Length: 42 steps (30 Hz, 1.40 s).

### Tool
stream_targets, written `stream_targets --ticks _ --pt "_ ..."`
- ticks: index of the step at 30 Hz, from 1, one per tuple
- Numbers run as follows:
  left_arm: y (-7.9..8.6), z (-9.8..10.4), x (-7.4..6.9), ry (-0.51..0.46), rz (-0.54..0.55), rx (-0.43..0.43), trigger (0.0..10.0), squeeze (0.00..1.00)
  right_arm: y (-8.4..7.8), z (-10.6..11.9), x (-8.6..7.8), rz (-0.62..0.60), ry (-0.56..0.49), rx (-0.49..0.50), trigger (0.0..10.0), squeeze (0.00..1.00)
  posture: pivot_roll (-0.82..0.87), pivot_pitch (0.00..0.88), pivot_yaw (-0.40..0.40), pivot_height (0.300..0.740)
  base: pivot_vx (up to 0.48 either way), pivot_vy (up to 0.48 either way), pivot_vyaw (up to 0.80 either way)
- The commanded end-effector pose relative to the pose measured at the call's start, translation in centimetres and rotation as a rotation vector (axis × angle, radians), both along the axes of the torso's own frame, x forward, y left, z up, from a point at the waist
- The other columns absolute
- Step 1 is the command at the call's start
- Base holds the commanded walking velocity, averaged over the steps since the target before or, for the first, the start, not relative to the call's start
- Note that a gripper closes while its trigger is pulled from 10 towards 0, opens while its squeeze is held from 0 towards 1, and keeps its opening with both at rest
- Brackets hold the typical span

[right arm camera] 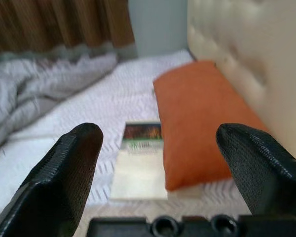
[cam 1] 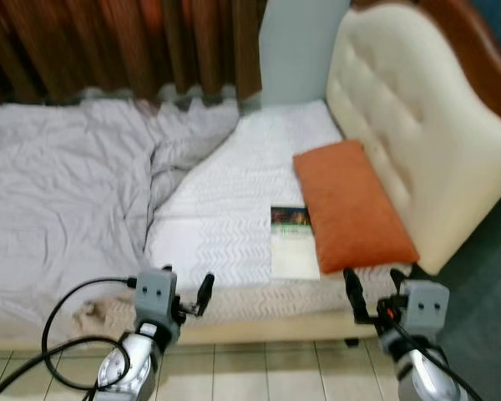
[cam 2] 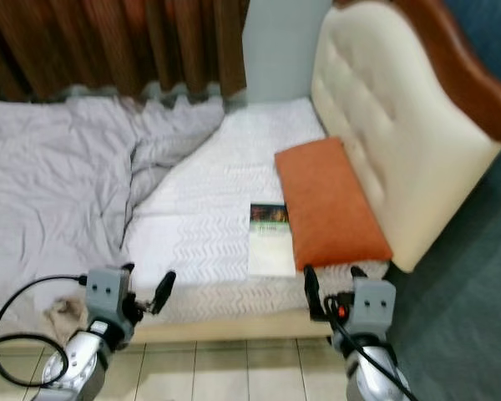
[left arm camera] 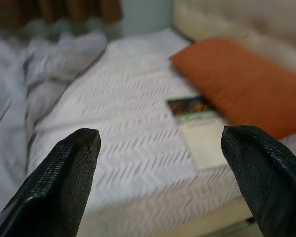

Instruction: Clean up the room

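- Orange fabric covers an oblong pillow [cam 1: 351,205], right of centre in the head views; its long side lies against the headboard [cam 1: 409,125].
- Cream padded upholstery with button tufting forms the headboard, upper right; a curved dark wooden rim edges its outer side.
- White quilted mattress cover [cam 1: 234,200] with a chevron stitch pattern fills the centre of the frame.
- Thin rectangular book [cam 1: 292,243] lies flat on the cover, its right edge touching the pillow; the top band of its face is dark and printed, the remainder pale.
- Grey duvet [cam 1: 63,192], soft and heavily creased, is bunched over the left half of the bed.
- Brown pleated curtain [cam 1: 108,42] hangs along the upper left; a pale wall panel stands beside it.
- Beige glossy floor tiles [cam 1: 259,372] run along the lower edge.
- Left gripper [left arm camera: 158,163], lower left, hangs before the bed edge with its textured black fingers [left arm camera: 64,182] spread apart and nothing between them.
- Right gripper [right arm camera: 158,163], lower right below the pillow's near end, likewise has its fingers parted and holds nothing.
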<state>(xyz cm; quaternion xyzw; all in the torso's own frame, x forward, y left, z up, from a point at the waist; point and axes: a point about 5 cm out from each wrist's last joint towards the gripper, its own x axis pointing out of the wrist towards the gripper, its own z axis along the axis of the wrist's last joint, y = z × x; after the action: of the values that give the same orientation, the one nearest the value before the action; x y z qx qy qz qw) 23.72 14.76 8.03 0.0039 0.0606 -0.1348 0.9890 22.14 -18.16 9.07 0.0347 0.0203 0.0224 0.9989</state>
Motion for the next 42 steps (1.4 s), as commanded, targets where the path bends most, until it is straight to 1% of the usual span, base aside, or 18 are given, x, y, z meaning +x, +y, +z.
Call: stream_targets --ticks 1,4,6,7,11,13,15,16,19,27,31,38,40,42 --pt "-0.5 0.3 0.5 -0.008 -0.029 0.003 10.0 0.0 0.3 -0.3 0.3 0.022 0.005 0.003 10.0 0.0 -0.04 0.0 0.011 0.74 0.0 0.0 0.0" --pt "-0.4 0.3 0.7 -0.006 -0.054 0.004 10.0 0.0 0.5 -0.3 0.4 0.025 -0.002 0.0 10.0 0.0 -0.05 0.0 0.019 0.74 0.0 0.0 0.0" --pt "-0.3 0.2 0.8 -0.002 -0.058 0.001 10.0 0.0 0.6 -0.3 0.4 0.027 -0.004 0.0 10.0 0.0 -0.05 0.0 0.023 0.74 0.48 0.0 0.0" --pt "-0.1 0.1 0.9 0.009 -0.057 -0.026 10.0 0.0 0.7 -0.4 0.4 0.03 -0.005 0.0 10.0 0.0 -0.05 0.0 0.027 0.74 0.48 0.0 0.0" --pt "-0.2 0.0 1.0 0.006 -0.08 -0.015 10.0 0.0 0.8 -0.5 0.4 0.045 -0.006 -0.023 10.0 0.0 -0.06 0.0 0.03 0.74 0.48 0.0 0.0" --pt "-0.4 -0.2 1.0 0.014 -0.084 -0.024 10.0 0.0 0.9 -0.6 0.6 0.058 -0.01 -0.035 10.0 0.0 -0.06 0.0 0.03 0.74 0.48 0.0 0.0" --pt "-0.5 -0.3 1.1 0.016 -0.089 -0.018 10.0 0.0 0.9 -0.5 0.8 0.062 -0.014 -0.035 10.0 0.0 -0.07 0.0 0.029 0.74 0.48 0.0 0.0" --pt "-0.5 -0.5 1.2 0.017 -0.093 -0.002 10.0 0.0 0.9 -0.4 1.0 0.064 -0.02 -0.033 10.0 0.0 -0.07 0.0 0.029 0.74 0.48 0.0 0.0" --pt "-0.7 -0.6 1.6 0.024 -0.116 -0.012 10.0 0.0 1.4 -0.1 1.5 0.085 -0.038 -0.043 10.0 0.0 -0.07 0.0 0.033 0.74 0.48 0.0 0.0" --pt "-0.6 -0.9 1.9 0.032 -0.113 -0.016 10.0 0.0 1.3 -0.5 1.4 0.088 -0.02 -0.034 10.0 0.0 -0.08 0.0 0.033 0.74 0.48 0.0 -0.76" --pt "-0.8 -1.2 1.9 0.04 -0.119 -0.016 10.0 0.0 1.2 -0.6 1.3 0.071 -0.021 -0.041 10.0 0.0 -0.08 0.0 0.034 0.74 0.48 0.0 -0.78" --pt "-1.3 -1.3 2.0 0.046 -0.133 -0.025 10.0 0.0 1.3 -0.5 1.4 0.096 -0.021 -0.06 10.0 0.0 -0.08 0.0 0.037 0.74 0.48 0.0 0.0" --pt "-1.9 -1.7 1.9 0.065 -0.14 -0.014 10.0 0.0 1.4 -0.5 1.4 0.117 -0.013 -0.071 10.0 0.0 -0.09 0.0 0.039 0.74 0.379 0.0 0.0" --pt "-2.0 -1.8 1.9 0.07 -0.135 -0.009 10.0 0.0 1.5 -0.5 1.4 0.122 -0.012 -0.073 10.0 0.0 -0.09 0.0 0.039 0.74 0.277 0.0 0.0"
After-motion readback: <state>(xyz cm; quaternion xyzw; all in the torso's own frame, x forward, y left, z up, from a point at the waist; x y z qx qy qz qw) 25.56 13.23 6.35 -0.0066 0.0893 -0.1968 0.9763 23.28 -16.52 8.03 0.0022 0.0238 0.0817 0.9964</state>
